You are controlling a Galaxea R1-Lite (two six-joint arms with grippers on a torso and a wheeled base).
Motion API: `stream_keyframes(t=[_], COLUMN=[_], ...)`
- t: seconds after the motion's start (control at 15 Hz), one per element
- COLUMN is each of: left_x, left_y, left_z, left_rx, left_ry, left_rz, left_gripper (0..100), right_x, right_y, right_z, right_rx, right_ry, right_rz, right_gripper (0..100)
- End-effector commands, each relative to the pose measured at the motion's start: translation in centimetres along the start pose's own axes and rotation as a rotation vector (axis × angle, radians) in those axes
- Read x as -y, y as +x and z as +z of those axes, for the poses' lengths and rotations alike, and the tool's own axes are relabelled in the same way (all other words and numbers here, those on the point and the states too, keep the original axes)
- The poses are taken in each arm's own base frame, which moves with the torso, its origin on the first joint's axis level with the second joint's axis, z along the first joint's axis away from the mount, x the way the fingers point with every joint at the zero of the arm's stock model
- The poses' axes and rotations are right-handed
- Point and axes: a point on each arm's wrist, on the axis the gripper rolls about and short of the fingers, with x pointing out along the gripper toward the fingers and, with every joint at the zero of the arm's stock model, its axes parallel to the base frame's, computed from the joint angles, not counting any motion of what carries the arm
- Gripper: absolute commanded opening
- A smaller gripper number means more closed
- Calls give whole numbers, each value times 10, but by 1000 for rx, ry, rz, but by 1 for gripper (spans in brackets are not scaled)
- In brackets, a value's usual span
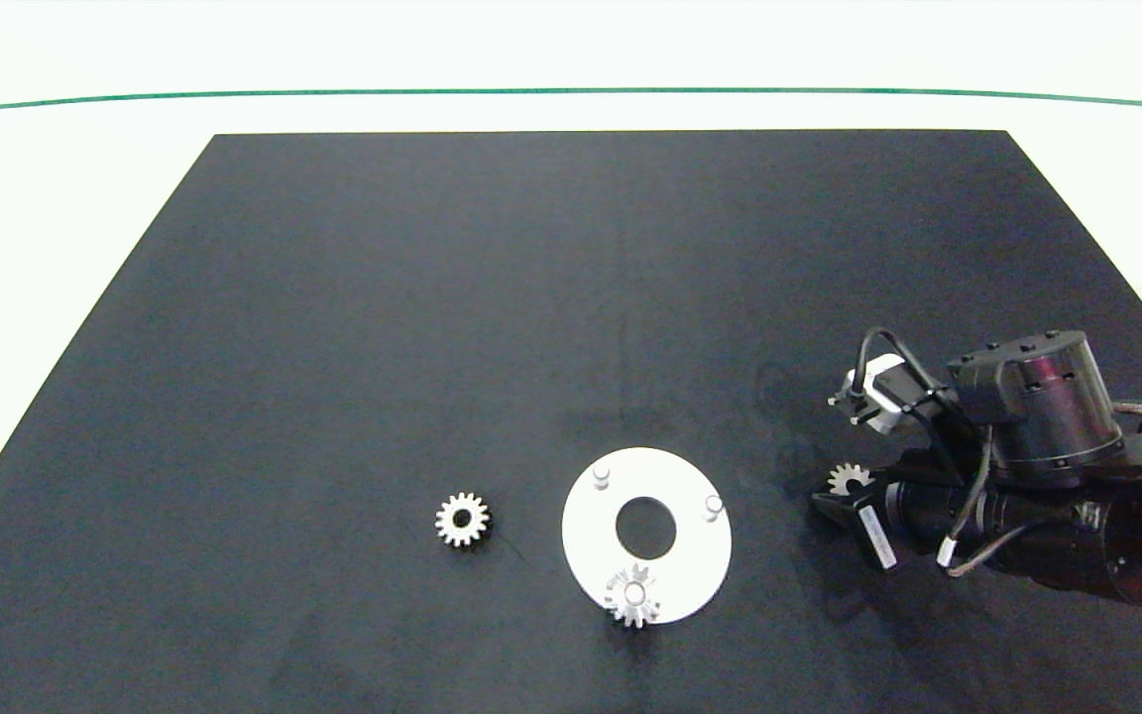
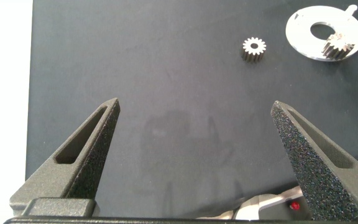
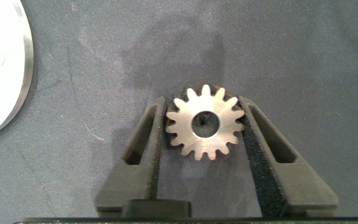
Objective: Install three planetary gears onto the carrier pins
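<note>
Your right pincer sits low over the black mat to the right of the white carrier disc. It is closed down on one planetary gear. In the right wrist view you see the gear flat between the two grey fingers, its teeth touching both inner faces, its bore facing the camera. From the head view only part of that gear shows, at the tip of the right arm and well clear of the disc's edge.

A second planetary gear is already seated on the carrier pin nearest you, at the disc's near rim, with the pin's pale top showing through its bore. The other two carrier pins stand bare: one at the far left of the ring and one at its right. The large centre hole lies between them.

The third planetary gear lies flat on the mat, left of the disc and apart from it.

Your left pincer hangs spread wide with nothing between its fingers. It hovers over bare mat near the mat's edge, well away from the loose gear and the disc. You cannot see that arm from the head camera.
</note>
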Motion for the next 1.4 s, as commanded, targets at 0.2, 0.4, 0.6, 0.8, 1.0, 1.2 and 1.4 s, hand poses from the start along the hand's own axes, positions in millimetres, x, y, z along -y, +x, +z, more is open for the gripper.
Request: stream_keyframes(t=[0.2, 0.4, 0.6, 0.8, 1.0, 1.2, 1.4], left_x=[0, 0, 0, 0, 0, 0, 0], left_y=[0, -1, -1, -1, -1, -1, 0], left_z=[0, 1, 2, 2, 2, 2, 1], left_rx=[0, 4, 5, 6, 4, 1, -3], left_ry=[1, 2, 2, 2, 2, 1, 1], left_rz=[1, 2, 0, 2, 2, 1, 0], left_gripper=[100, 100, 100, 100, 100, 100, 100], right_x=[0, 0, 0, 0, 0, 0, -10], right_y=[0, 0, -1, -1, 0, -7, -43], right_z=[0, -1, -1, -1, -1, 1, 25], right_rx=[-1, -2, -4, -4, -5, 16, 102], right_ry=[-1, -1, -3, -3, -4, -5, -39], right_rz=[-1, -1, -2, -2, 0, 2, 52], right_gripper=[34, 28, 22, 16, 10, 4, 4])
